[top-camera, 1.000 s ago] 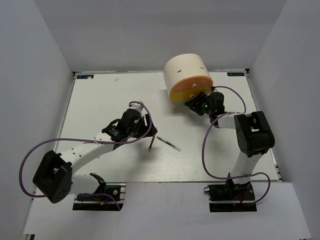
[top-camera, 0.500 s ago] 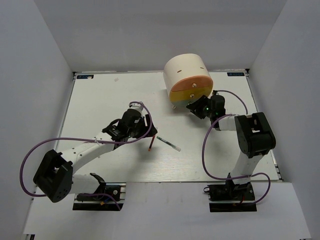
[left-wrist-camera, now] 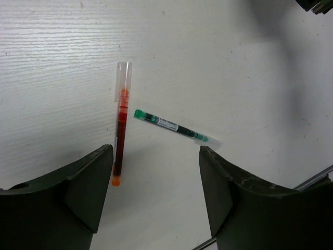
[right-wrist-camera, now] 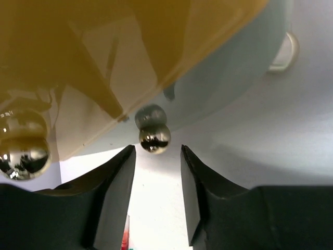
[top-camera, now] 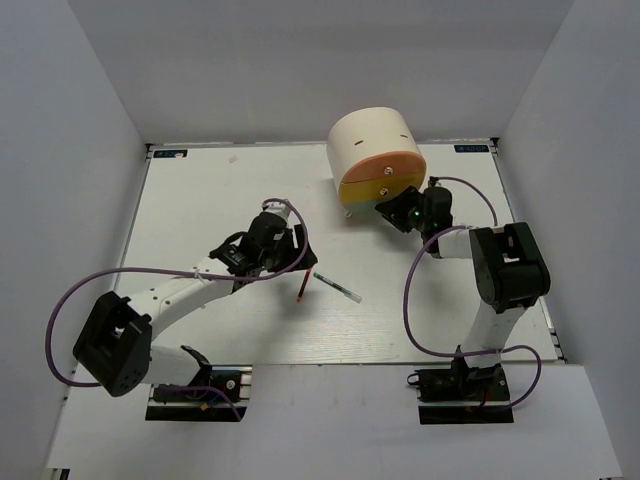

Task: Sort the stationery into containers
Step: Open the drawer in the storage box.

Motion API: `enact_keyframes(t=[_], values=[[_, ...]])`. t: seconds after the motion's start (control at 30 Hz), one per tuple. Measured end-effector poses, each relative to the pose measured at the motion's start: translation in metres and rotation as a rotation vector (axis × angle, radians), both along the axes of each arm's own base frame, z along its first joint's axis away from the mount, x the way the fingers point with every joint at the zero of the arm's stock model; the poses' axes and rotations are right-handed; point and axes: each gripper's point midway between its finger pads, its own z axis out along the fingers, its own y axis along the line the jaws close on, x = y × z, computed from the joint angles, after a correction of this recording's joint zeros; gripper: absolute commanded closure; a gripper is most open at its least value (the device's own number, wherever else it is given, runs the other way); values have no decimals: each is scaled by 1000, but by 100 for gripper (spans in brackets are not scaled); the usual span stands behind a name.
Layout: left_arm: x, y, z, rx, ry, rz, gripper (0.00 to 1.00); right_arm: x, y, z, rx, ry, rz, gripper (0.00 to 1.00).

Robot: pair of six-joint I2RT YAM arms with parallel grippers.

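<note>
Lying near each other on the white bench (top-camera: 190, 200), the red pen (left-wrist-camera: 120, 125) and clear pen (left-wrist-camera: 174, 126) sit below my left jaws, open and holding nothing. My right jaws stand parted just short of the pale drawer's knob (right-wrist-camera: 154, 138) on the cream organiser (top-camera: 372, 148).

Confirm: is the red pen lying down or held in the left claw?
Lying down. The red pen rests flat on the table; the left claw has its fingers apart, gripping nothing.
</note>
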Motion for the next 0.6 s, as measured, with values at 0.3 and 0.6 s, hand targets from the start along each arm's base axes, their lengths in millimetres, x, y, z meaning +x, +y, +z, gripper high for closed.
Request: enact_keyframes(t=[0.3,0.6], values=[[3,-3,-5,20,19,-9,23,12,3,0,6,-14,0,55],[3,-3,-7,26,25,-11,23,18,6,-1,11,-20,8,78]])
